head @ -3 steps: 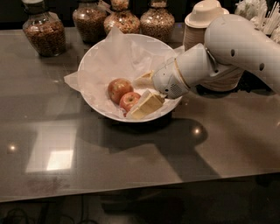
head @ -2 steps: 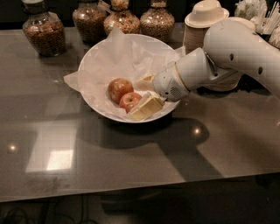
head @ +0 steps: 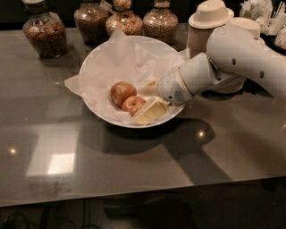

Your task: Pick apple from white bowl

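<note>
The white bowl [head: 96,67], lined with crumpled white paper, stands at the middle of the dark table. Two apples lie in it. The brighter red apple [head: 132,103] lies at the front right, touching the duller brownish apple [head: 121,92] behind it to the left. My gripper [head: 143,101] reaches into the bowl from the right. It is open, with one cream finger [head: 151,111] against the bright apple's front right side. The other finger [head: 149,84] is behind it, apart from the apple.
Several glass jars [head: 44,33] of grains and nuts stand along the back edge. Stacked beige disposable bowls [head: 210,22] stand at the back right, just behind my white arm [head: 237,58]. A holder of white utensils [head: 263,13] is at the far right corner.
My arm has shifted slightly, while the gripper stays at the bright apple inside the bowl. The apples have not moved.
</note>
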Motion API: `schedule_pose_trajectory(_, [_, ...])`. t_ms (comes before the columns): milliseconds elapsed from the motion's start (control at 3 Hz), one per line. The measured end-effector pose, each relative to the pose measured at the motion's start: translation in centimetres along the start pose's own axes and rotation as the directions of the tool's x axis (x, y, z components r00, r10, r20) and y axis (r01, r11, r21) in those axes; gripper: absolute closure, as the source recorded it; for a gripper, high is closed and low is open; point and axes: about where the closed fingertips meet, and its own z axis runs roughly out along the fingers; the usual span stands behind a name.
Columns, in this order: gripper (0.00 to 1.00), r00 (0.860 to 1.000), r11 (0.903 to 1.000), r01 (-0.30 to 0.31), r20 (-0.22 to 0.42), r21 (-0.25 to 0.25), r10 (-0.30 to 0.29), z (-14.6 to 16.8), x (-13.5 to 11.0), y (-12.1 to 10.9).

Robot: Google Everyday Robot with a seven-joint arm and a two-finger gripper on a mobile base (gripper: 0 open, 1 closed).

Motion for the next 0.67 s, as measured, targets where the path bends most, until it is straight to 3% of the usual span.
schedule_pose_trajectory(667, [0.66, 1.000, 1.0000, 0.000, 0.000, 0.000, 0.000, -0.04, -0.06, 0.00])
